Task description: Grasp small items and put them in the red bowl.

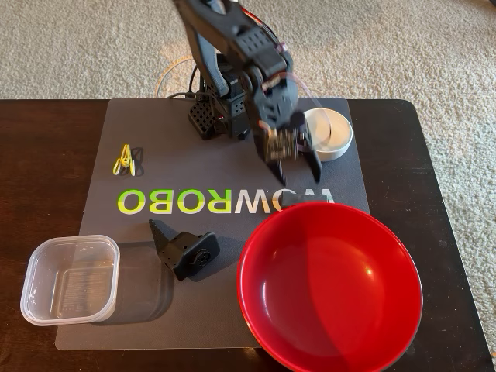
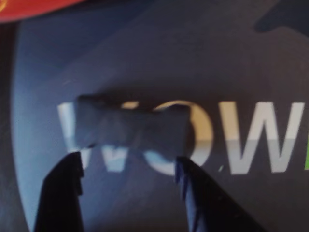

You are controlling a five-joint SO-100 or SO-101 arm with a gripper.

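A flat black bone-shaped piece (image 2: 133,128) lies on the "WOW" lettering of the dark mat; in the fixed view the piece (image 1: 294,199) is just above the rim of the red bowl (image 1: 329,287). My gripper (image 1: 297,177) hovers over it, open and empty. In the wrist view the gripper (image 2: 128,159) has one fingertip near each end of the piece. A sliver of the red bowl (image 2: 34,7) shows top left. A small white bowl (image 1: 329,132) sits right of the gripper. A black bracket (image 1: 186,249), a clear tub (image 1: 70,279) and a yellow clip lie to the left.
The dark mat (image 1: 155,139) lies on a dark wooden table (image 1: 46,170), which stands on pale carpet. The arm's base (image 1: 213,112) sits at the mat's far edge with cables behind it. The red bowl overhangs the mat's near right corner.
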